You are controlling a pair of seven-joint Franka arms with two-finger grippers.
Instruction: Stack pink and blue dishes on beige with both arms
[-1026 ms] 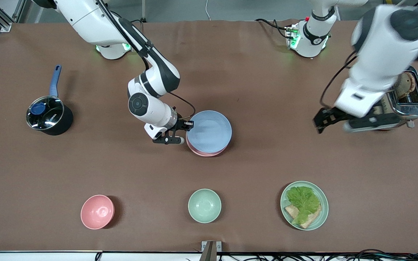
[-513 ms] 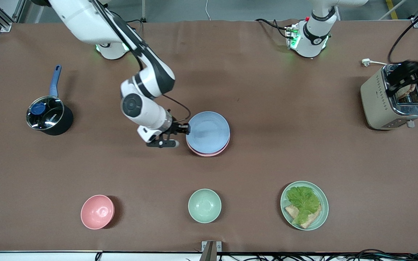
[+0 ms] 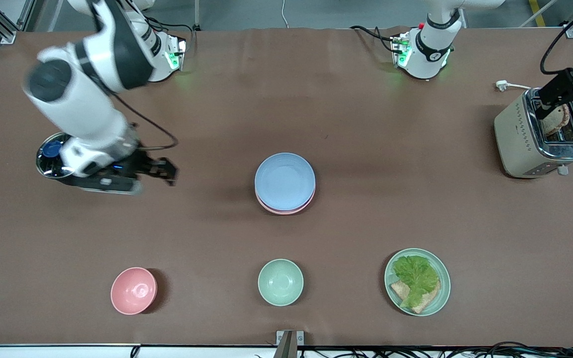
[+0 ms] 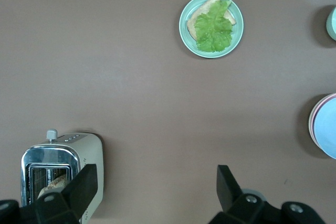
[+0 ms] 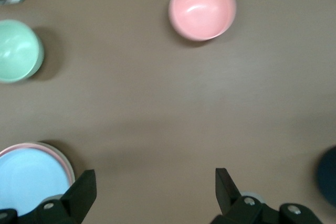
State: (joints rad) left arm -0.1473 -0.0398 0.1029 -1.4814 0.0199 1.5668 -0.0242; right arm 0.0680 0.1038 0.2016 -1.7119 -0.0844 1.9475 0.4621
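Observation:
The light blue plate (image 3: 285, 180) lies on top of the pale pink plate (image 3: 286, 210) in a stack at the table's middle. No gripper touches it. The beige plate is hidden under them. The blue plate (image 5: 26, 178) and the pink plate's rim (image 5: 62, 161) also show at the edge of the right wrist view. My right gripper (image 3: 166, 171) hangs open and empty over bare table between the pot and the stack, its fingers (image 5: 81, 191) wide apart. My left gripper (image 3: 567, 92) is open and empty over the toaster (image 3: 540, 133), its fingers (image 4: 227, 182) spread.
A lidded pot (image 3: 55, 160) with a blue handle sits under the right arm. Nearer the camera stand a pink bowl (image 3: 134, 290), a mint-green bowl (image 3: 280, 282) and a mint-green plate (image 3: 439, 293) with lettuce on bread. Toast sticks out of the toaster.
The right gripper let go of the blue plate's rim and swung up and away toward the pot. The left arm drew back from beside the toaster to over it.

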